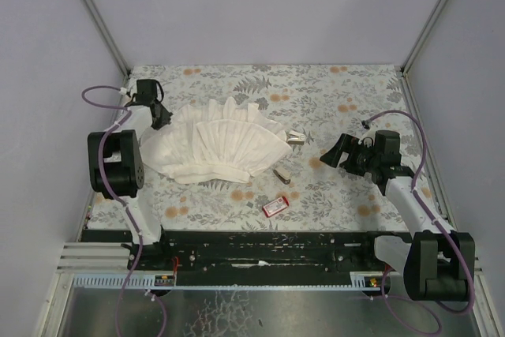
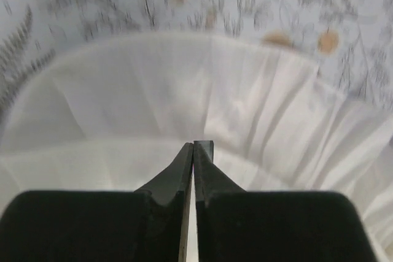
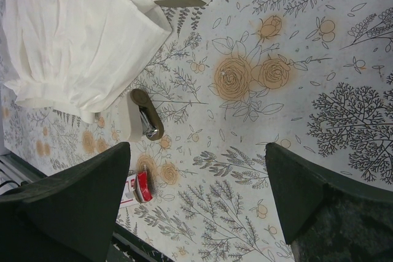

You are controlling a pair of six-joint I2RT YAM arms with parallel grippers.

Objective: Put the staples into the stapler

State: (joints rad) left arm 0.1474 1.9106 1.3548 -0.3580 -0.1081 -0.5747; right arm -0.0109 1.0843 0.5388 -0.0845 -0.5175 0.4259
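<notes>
From above you see your left gripper [image 1: 160, 118] over the far-left part of the table [image 1: 355, 92], at the left end of the big white pleated cloth [image 1: 217, 147]; that view is too small to show whether its fingers hold anything. Your left wrist camera settles it: the two dark fingers are pressed together with nothing visible between them, the tips low over the pleats; whether they touch the fabric you cannot tell, for the picture is blurred.

Your right gripper [image 1: 330, 151] hangs over the right half of the table, its fingers spread wide and holding nothing; its own camera shows only bare floral table between them.

The stapler [image 1: 280, 175] is a thin dark sliver in the top view, toward the middle of the table, just off the cloth's near-right hem; the right wrist camera shows more of it [image 3: 146, 115]: a pale body with dark metal on it, lying just beside the cloth's corner. The red staple box [image 1: 276, 205] lies close to the table's near edge, about midway along it, near the stapler but apart from it; in the wrist view one finger half hides it and its white label shows; no view shows the staples themselves.

A small pale object [image 1: 296, 137] sits against the cloth's right tip; only the wrist camera shows the printed label on its face.
</notes>
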